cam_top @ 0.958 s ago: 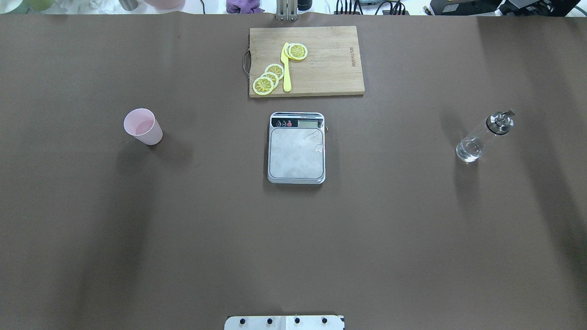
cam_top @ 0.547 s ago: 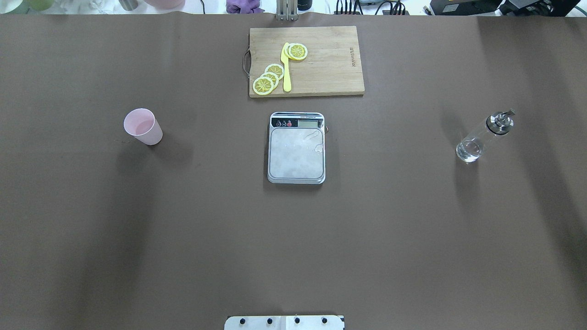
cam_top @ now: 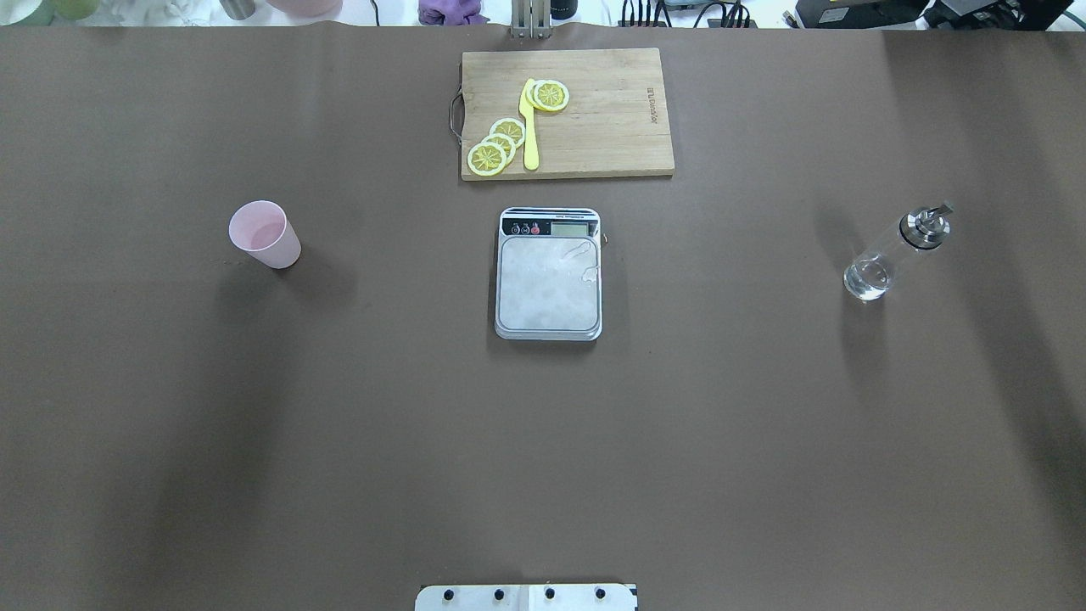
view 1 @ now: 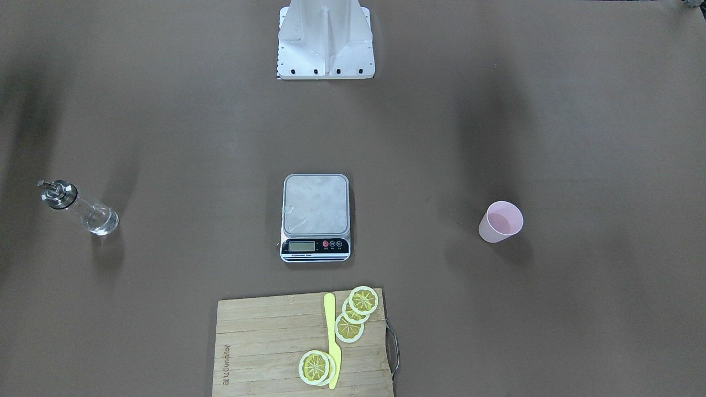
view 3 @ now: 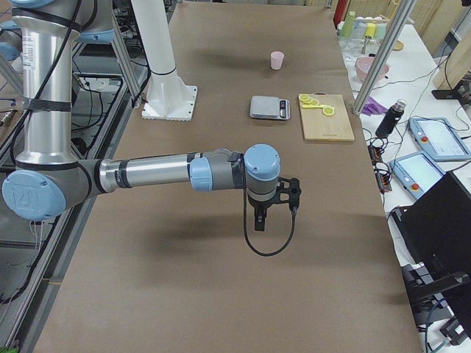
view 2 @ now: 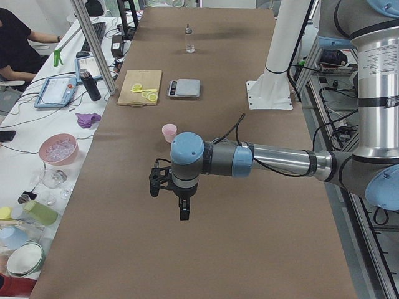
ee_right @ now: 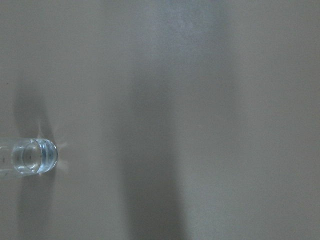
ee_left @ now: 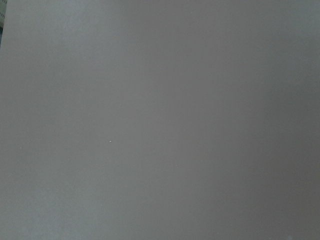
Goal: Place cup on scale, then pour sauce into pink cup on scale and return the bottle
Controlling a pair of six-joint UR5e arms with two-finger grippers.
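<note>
The pink cup [cam_top: 265, 234] stands upright on the brown table at the left, apart from the scale [cam_top: 549, 284], whose steel platform is bare. At the right stands the glass bottle [cam_top: 895, 252] with its metal spout cap and clear sauce [cam_top: 865, 278] at its bottom; the right wrist view shows the bottle [ee_right: 34, 156] at its left edge. Only the side views show the arms. My left gripper [view 2: 182, 208] hangs above bare table well to the left of the cup [view 2: 169, 132]. My right gripper [view 3: 259, 220] hangs over bare table, holding nothing. I cannot tell whether either is open or shut.
A wooden cutting board [cam_top: 567, 113] with lemon slices [cam_top: 496, 146] and a yellow knife [cam_top: 530, 127] lies beyond the scale. The robot base [view 1: 325, 38] stands at the near edge. A person [view 2: 12, 37], bowls and devices are beside the table's far side.
</note>
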